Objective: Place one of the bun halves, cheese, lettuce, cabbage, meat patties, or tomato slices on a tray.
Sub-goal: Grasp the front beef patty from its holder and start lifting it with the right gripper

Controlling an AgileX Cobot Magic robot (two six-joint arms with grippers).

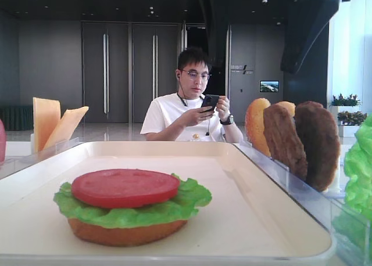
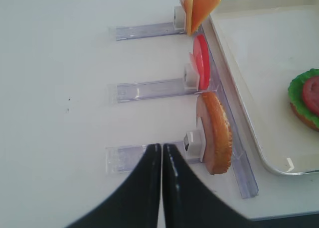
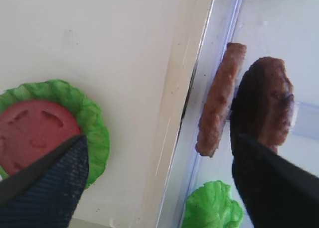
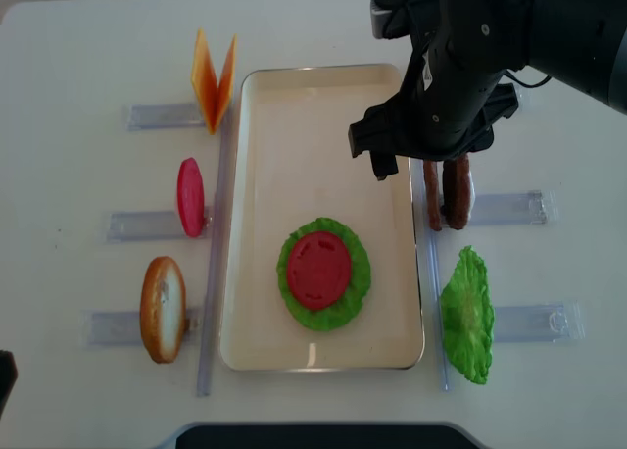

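On the cream tray [image 4: 265,155] lies a stack of bun half, lettuce [image 4: 359,273] and tomato slice [image 4: 318,268]; it also shows in the low front view, tomato slice [image 1: 125,187] on top. Two meat patties [image 4: 446,196] stand on edge in a clear rack just right of the tray. My right gripper [image 3: 159,188] hangs open above the tray's right rim, its right finger [image 3: 271,188] in front of the darker patty [image 3: 266,96], the other patty [image 3: 219,101] between the fingers. My left gripper [image 2: 162,149] is shut and empty beside a bun half [image 2: 217,133].
Clear racks left of the tray hold cheese [image 4: 214,76], a tomato slice [image 4: 190,196] and a bun half [image 4: 163,307]. A loose lettuce leaf [image 4: 466,317] stands at the right front. Two buns [image 1: 256,123] stand behind the patties. A seated person [image 1: 189,106] is beyond the table.
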